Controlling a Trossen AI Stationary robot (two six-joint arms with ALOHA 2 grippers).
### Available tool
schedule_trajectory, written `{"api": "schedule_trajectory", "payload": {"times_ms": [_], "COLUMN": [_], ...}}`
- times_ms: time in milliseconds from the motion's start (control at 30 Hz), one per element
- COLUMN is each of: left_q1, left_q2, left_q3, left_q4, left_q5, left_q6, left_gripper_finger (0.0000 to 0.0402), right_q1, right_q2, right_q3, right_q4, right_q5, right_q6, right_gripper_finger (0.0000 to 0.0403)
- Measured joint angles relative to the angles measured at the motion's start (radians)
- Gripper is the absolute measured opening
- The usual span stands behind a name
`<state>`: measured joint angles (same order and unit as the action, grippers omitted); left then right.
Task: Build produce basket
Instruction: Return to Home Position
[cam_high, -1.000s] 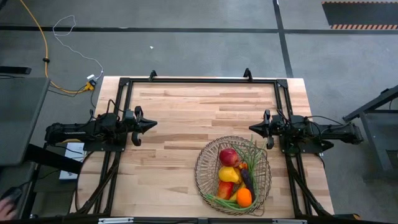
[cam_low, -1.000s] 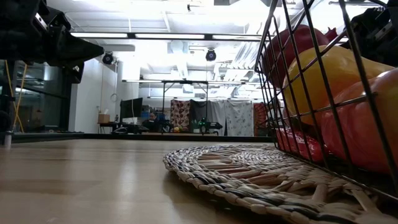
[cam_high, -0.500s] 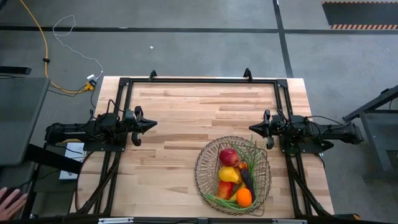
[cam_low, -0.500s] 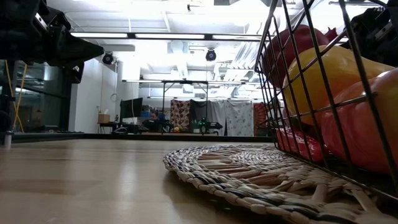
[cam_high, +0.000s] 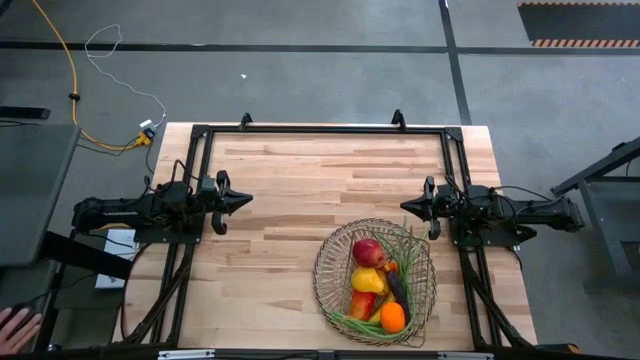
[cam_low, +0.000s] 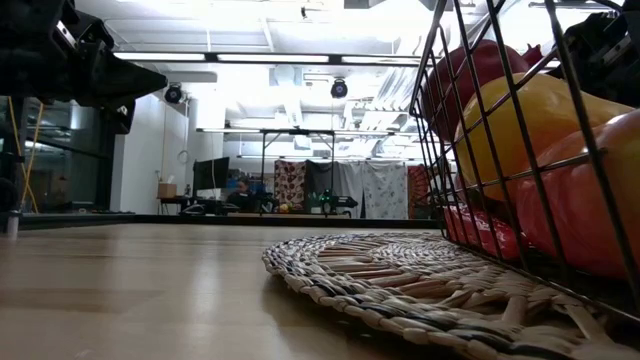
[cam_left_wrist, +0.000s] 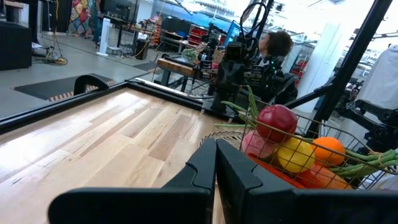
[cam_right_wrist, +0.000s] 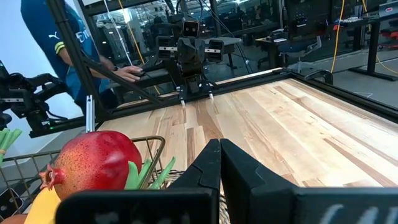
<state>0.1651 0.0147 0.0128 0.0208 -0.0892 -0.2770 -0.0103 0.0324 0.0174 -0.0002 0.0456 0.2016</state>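
Observation:
The wire basket (cam_high: 330, 262) stands at the table's near right on a round woven mat (cam_low: 400, 270). In it lie a dark red pomegranate (cam_high: 367, 251), a yellow pear (cam_high: 367, 280), an orange (cam_high: 392, 316), a red-yellow mango (cam_high: 361, 304), a purple eggplant (cam_high: 398, 285) and long green beans (cam_high: 360, 325). My left gripper (cam_high: 246, 200) is shut and empty at the table's left side. My right gripper (cam_high: 404, 207) is shut and empty at the right side, just beyond the basket's far rim. The fruit also shows in the left wrist view (cam_left_wrist: 277, 121) and the right wrist view (cam_right_wrist: 93, 162).
A dark metal frame (cam_high: 320, 129) runs along the table's far edge and both sides. Bare wood lies in the table's middle and near left. A person's hand (cam_high: 12, 325) shows off the table at the near left; a person stands beyond the table in the right wrist view (cam_right_wrist: 59, 37).

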Motion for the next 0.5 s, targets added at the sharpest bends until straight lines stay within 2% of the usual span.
{"api": "schedule_trajectory", "payload": {"times_ms": [500], "left_q1": [0.0], "left_q2": [0.0], "left_q3": [0.0], "left_q4": [0.0], "left_q5": [0.0], "left_q6": [0.0], "left_gripper_finger": [0.0001], "right_q1": [0.0], "right_q2": [0.0], "right_q3": [0.0], "right_q4": [0.0], "right_q5": [0.0], "right_q6": [0.007], "right_gripper_finger": [0.0]}}
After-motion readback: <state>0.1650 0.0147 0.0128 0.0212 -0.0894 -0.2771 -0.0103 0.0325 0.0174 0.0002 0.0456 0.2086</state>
